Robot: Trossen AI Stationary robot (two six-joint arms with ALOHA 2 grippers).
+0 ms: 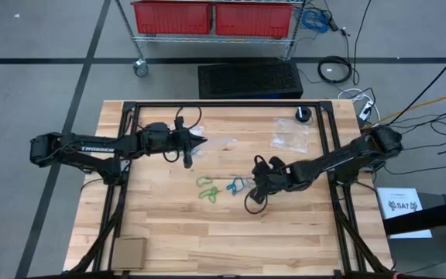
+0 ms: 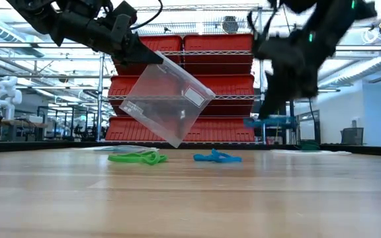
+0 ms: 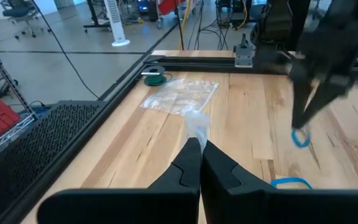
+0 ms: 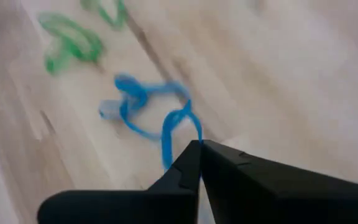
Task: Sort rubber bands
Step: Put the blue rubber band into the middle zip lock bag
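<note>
The right gripper is pinching its two dark fingers together on a thin blue rubber band — the loop is dangling from the fingertips above the boards. In the overhead view this gripper is hanging just past the table's centre toward three o'clock, and more blue rubber bands are lying on the wood just beside it at nine o'clock. Farther toward nine o'clock, the green rubber bands are lying in a loose tangle, near the blue ones but apart from them.

The left gripper is clamping its fingers tight on the edge of a clear, flat plastic zip bag, which is hanging tilted in the air well above the tabletop. From above, this gripper is sitting at about eleven o'clock from the table's centre.

The surface is a pale wooden butcher-block table ringed by a black metal frame. A second clear plastic bag is lying flat at one o'clock, with a small dark round object beyond it — I cannot tell what it is. A small brown cardboard square is resting at seven o'clock near the table's edge. Beyond the table at twelve o'clock, red plastic bins are sitting on a wire shelving cart, with a black mat on the grey floor before it.
</note>
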